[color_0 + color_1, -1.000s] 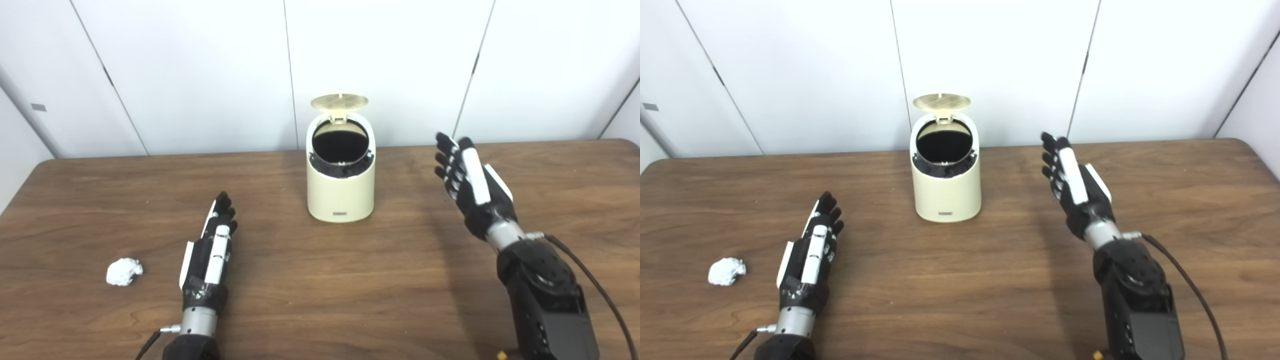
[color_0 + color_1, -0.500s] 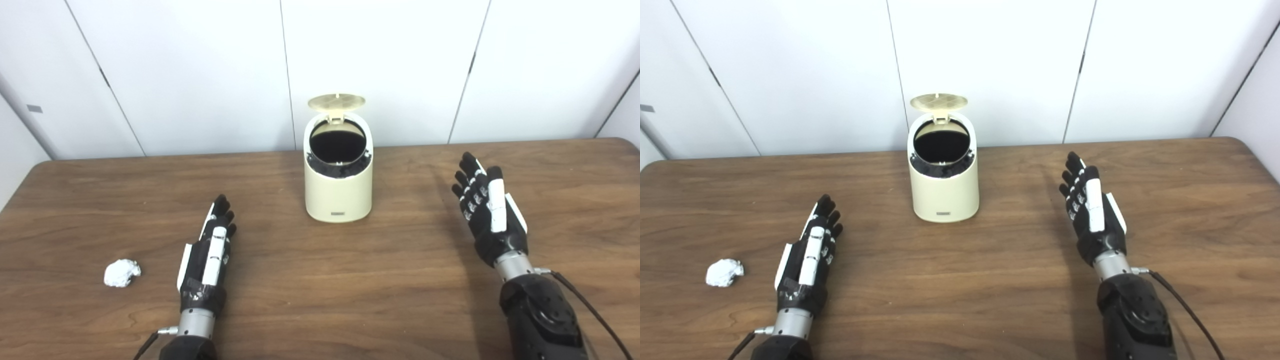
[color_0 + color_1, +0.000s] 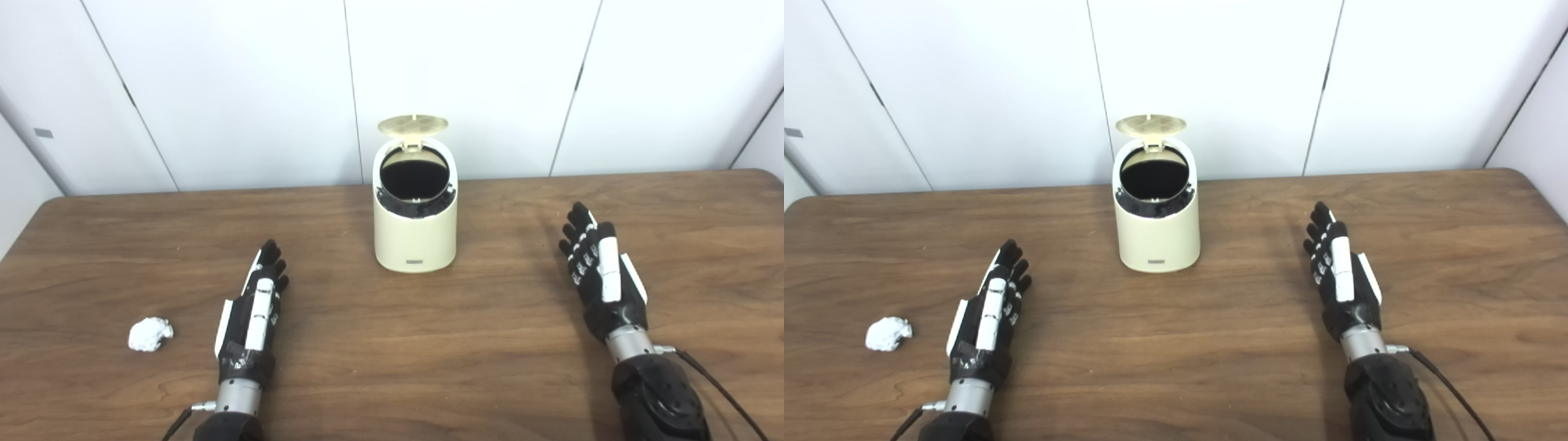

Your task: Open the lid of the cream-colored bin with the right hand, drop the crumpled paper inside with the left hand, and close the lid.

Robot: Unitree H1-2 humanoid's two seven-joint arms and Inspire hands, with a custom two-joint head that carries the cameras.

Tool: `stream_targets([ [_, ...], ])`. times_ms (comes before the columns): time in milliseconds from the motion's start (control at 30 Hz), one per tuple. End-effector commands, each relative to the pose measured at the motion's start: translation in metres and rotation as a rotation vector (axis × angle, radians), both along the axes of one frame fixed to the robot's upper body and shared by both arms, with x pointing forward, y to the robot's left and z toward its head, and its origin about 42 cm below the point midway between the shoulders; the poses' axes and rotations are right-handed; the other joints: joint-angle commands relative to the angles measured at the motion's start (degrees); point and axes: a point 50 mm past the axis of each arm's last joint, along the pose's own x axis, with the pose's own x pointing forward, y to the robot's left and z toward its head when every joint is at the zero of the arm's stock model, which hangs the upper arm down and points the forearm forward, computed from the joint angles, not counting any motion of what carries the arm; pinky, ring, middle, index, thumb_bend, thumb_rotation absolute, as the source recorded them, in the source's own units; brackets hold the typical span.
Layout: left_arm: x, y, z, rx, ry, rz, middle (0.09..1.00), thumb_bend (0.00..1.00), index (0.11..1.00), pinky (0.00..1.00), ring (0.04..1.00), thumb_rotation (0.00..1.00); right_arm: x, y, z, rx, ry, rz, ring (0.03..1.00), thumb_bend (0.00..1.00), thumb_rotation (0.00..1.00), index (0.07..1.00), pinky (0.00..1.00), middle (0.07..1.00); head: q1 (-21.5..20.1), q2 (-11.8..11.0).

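Observation:
A cream-colored bin (image 3: 416,236) stands at the middle back of the wooden table (image 3: 392,367). Its round lid (image 3: 413,125) is flipped up, showing a dark inside. A crumpled white paper ball (image 3: 150,334) lies near the front left. My left hand (image 3: 252,317) is held open above the table, to the right of the paper and apart from it. My right hand (image 3: 600,275) is open with straight fingers, low over the table to the right of the bin, holding nothing.
White wall panels (image 3: 245,92) rise right behind the table's far edge, close behind the bin. A thin cable (image 3: 723,386) runs from my right forearm toward the bottom right corner.
My right hand has drawn back from beside the bin toward me and sunk lower. The left hand, the paper and the bin's raised lid have stayed put. The camera shifted slightly.

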Motion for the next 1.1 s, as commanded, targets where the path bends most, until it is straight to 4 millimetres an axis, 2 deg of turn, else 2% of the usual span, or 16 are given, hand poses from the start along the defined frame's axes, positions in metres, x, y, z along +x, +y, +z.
stream_targets([
  [0, -0.007, 0.001, -0.003, 0.003, 0.004, 0.009, 0.988, 0.39, 0.982, 0.99, 0.99, 0.8, 0.006, -0.002, 0.016, -0.016, -0.089, -0.006, 1.0, 0.64, 0.92, 0.971, 1.0, 0.987, 0.8, 0.1],
  [167, -0.007, -0.003, -0.004, -0.003, 0.005, 0.012, 0.983, 0.39, 0.977, 0.99, 0.986, 0.79, 0.007, -0.009, 0.008, -0.019, -0.077, 0.001, 1.0, 0.63, 0.94, 0.987, 1.0, 1.0, 4.3, 0.0],
  [233, -0.006, -0.005, -0.006, 0.002, 0.008, 0.008, 0.984, 0.4, 0.977, 0.99, 0.987, 0.78, 0.008, -0.014, 0.003, -0.022, -0.074, 0.003, 1.0, 0.63, 0.95, 0.99, 1.0, 1.0, 7.7, -0.6],
  [400, -0.004, -0.012, -0.01, 0.028, 0.004, -0.009, 0.989, 0.45, 0.988, 1.0, 0.996, 0.75, 0.008, -0.022, -0.003, -0.02, -0.076, 0.005, 1.0, 0.61, 0.97, 0.998, 1.0, 1.0, 12.6, -2.1],
  [567, -0.002, -0.014, -0.015, 0.067, 0.009, -0.004, 0.979, 0.53, 0.984, 0.97, 0.986, 0.74, 0.006, -0.019, 0.0, -0.005, -0.074, 0.007, 1.0, 0.61, 0.95, 0.99, 1.0, 1.0, 14.9, -2.9],
  [767, -0.001, -0.016, -0.016, 0.104, 0.018, 0.012, 0.964, 0.51, 0.962, 0.95, 0.971, 0.66, 0.001, -0.008, 0.014, 0.008, -0.078, 0.002, 1.0, 0.58, 0.97, 0.972, 1.0, 0.989, 17.1, -3.9],
  [867, 0.001, -0.017, -0.009, 0.13, 0.016, 0.021, 0.958, 0.51, 0.96, 0.95, 0.965, 0.65, -0.001, -0.005, 0.018, 0.009, -0.074, -0.001, 1.0, 0.57, 0.97, 0.971, 1.0, 0.99, 17.7, -4.0],
  [967, 0.005, -0.016, 0.004, 0.175, 0.001, 0.038, 0.951, 0.47, 0.972, 0.91, 0.951, 0.52, -0.003, -0.005, 0.021, 0.008, -0.071, -0.006, 1.0, 0.56, 1.0, 0.967, 1.0, 0.984, 17.9, -4.1],
  [1067, 0.007, -0.011, 0.021, 0.234, -0.013, 0.07, 0.945, 0.51, 0.969, 0.94, 0.942, 0.35, -0.004, -0.005, 0.023, 0.011, -0.074, -0.015, 0.999, 0.56, 1.0, 0.964, 1.0, 0.981, 18.2, -4.1],
])
